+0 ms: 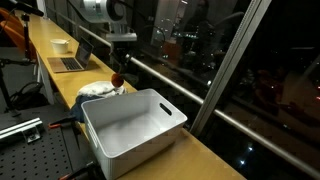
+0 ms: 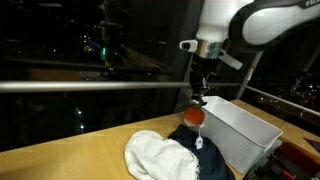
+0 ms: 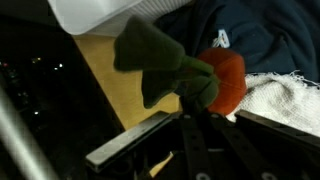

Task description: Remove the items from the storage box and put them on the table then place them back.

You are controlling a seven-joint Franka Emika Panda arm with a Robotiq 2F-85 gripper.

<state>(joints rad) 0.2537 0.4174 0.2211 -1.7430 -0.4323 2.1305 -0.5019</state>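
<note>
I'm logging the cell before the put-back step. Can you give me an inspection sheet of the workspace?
Surface: light-wood counter, bare wood in front of the items.
Job's things: white storage box looks empty; white cloth and navy garment lie on the counter beside it; red ball hangs from the gripper.
Clutter: laptop, small white bowl.
Grippers: gripper appears shut on the green object, just above the ball.
Cables: dark cables beside the counter.
Surroundings: metal railing, dark window, night lights.
</note>
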